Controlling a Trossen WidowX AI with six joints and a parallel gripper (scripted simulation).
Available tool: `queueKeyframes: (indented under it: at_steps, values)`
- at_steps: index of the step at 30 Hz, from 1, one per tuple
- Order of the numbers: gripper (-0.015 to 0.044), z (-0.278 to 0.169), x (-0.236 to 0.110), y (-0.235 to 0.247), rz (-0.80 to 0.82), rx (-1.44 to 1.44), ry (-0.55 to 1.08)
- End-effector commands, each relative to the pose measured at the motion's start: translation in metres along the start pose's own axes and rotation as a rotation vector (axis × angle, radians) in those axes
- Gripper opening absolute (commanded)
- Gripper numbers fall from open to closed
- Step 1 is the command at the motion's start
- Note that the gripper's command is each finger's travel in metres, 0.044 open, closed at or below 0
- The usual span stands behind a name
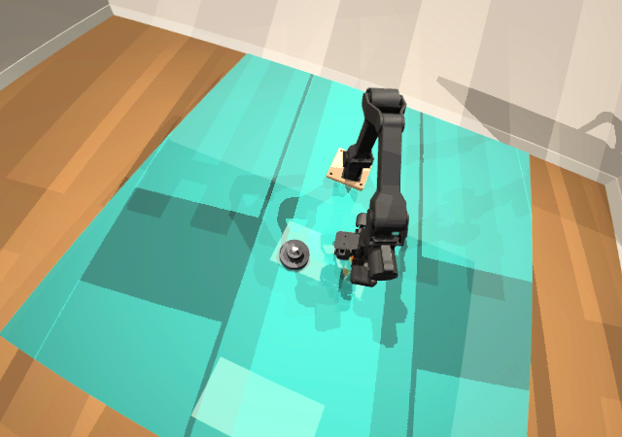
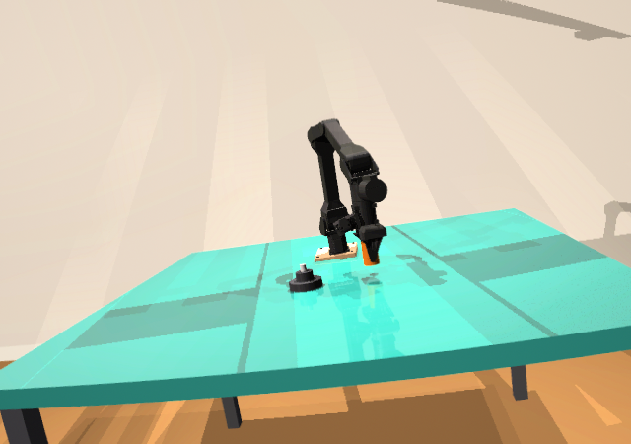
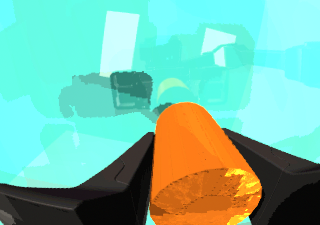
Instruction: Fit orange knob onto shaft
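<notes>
The orange knob (image 1: pixel 352 258) (image 2: pixel 366 256) (image 3: pixel 187 152) is a cylinder held roughly upright; its underside and hole are hidden. My gripper (image 1: pixel 353 261) (image 2: pixel 373 257) (image 3: pixel 186 136) is shut on the knob, with one finger on each side in the wrist view. The knob's lower end is a little above the table in the exterior view, with a gap above its reflection. The dark round pedestal (image 1: pixel 287 262) (image 2: pixel 306 285) stands left of the gripper in the top and exterior views. The silver shaft (image 1: pixel 294 249) (image 2: pixel 303 266) points up from its centre, bare. The shaft's flat side cannot be made out.
The teal table (image 1: pixel 281 347) (image 2: pixel 325 347) is glossy, with shadows and reflections. The arm's wooden base plate (image 1: pixel 335 174) (image 2: pixel 321 257) lies behind the pedestal and gripper. The pedestal is out of the wrist view.
</notes>
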State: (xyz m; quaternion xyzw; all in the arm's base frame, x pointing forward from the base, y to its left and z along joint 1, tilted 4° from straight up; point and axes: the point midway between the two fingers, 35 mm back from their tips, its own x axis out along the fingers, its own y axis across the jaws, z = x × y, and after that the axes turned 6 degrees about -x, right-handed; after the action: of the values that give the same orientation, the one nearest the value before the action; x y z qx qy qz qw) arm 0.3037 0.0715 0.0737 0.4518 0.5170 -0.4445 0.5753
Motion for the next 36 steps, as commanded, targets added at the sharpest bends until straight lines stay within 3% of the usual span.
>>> queueKeyframes:
  at_steps: [1, 30, 36]
  values:
    - [0.0, 0.0, -0.016, 0.003, 0.01, 0.005, -0.002]
    - [0.0, 0.002, -0.108, 0.006, 0.005, 0.044, 0.009]
    - [0.0, 0.006, -0.112, 0.007, 0.005, 0.046, 0.009]
